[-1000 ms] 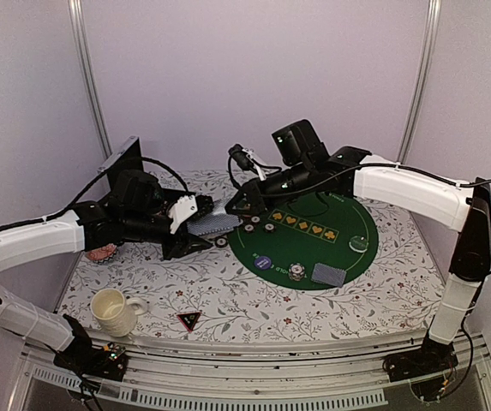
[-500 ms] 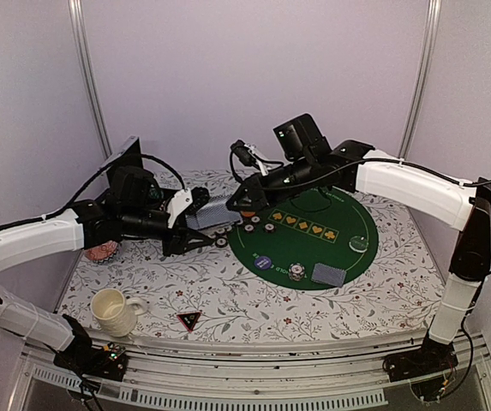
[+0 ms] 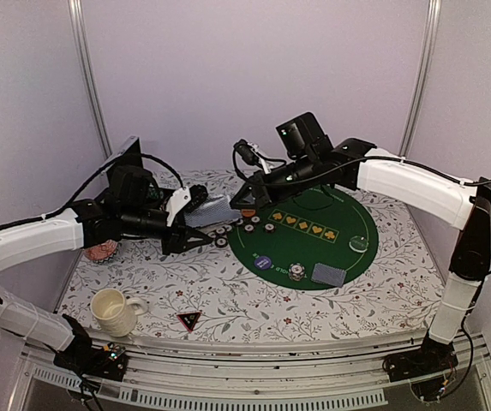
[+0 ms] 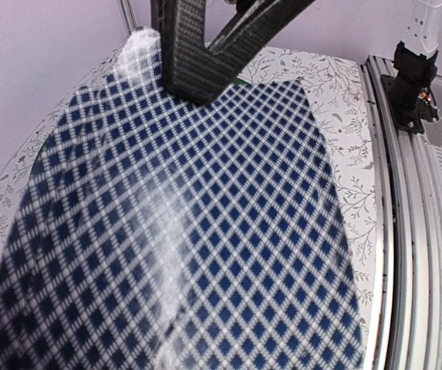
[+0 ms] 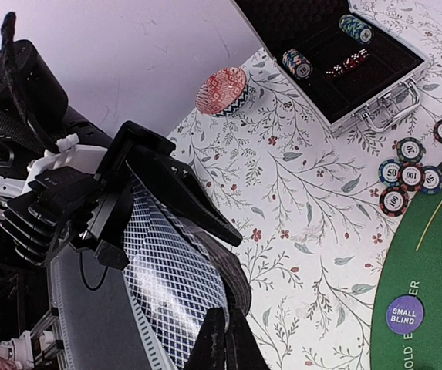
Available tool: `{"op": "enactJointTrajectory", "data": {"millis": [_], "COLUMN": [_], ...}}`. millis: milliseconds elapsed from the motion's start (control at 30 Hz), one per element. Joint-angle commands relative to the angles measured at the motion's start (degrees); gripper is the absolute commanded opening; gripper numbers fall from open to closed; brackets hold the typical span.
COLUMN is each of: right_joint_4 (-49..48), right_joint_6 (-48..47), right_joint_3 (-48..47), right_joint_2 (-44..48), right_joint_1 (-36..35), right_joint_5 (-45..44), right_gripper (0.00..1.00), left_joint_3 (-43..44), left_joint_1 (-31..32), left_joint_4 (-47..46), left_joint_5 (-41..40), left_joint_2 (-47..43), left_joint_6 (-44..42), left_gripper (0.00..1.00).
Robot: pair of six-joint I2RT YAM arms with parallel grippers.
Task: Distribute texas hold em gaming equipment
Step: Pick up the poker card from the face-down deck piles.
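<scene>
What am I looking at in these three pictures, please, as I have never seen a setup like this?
Two robot arms are bolted to the near edge of a table, each ending in a two-finger pincer. One picture looks down from above and behind; the other two come from cameras on each wrist. The left pincer holds a deck of playing cards, whose checked back fills the left wrist view; the right pincer is closed on its far edge. On the table lie a green felt mat, poker chips, an open case, a cream mug and a black triangular marker.

Soft even light, overhead sharp, L wrist: cards [image 4: 205,254] fairly sharp, v. close, faint shadows
</scene>
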State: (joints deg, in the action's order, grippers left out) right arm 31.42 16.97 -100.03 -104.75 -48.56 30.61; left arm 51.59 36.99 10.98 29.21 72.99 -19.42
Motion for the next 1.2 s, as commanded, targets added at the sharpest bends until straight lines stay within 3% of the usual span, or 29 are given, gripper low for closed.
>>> {"op": "enactJointTrajectory", "data": {"millis": [0, 1167], "right_joint_4": [1.48, -0.79], "right_joint_6": [0.96, 2.54], "right_joint_3": [-1.72, -2.72], "right_joint_2": [0.36, 4.99], "right_joint_1": [0.76, 2.34], "right_joint_5": [1.44, 5.19], "right_gripper": [0.02, 0.02], "left_joint_3": [0.79, 0.96], "left_joint_1": [-0.52, -0.61], "left_joint_4": [-1.95, -1.82], "left_joint_5": [0.51, 0.27], "left_joint_2": [-0.59, -0.66], "left_joint_6": [0.35, 0.44], "left_gripper": [0.38, 0.38]}}
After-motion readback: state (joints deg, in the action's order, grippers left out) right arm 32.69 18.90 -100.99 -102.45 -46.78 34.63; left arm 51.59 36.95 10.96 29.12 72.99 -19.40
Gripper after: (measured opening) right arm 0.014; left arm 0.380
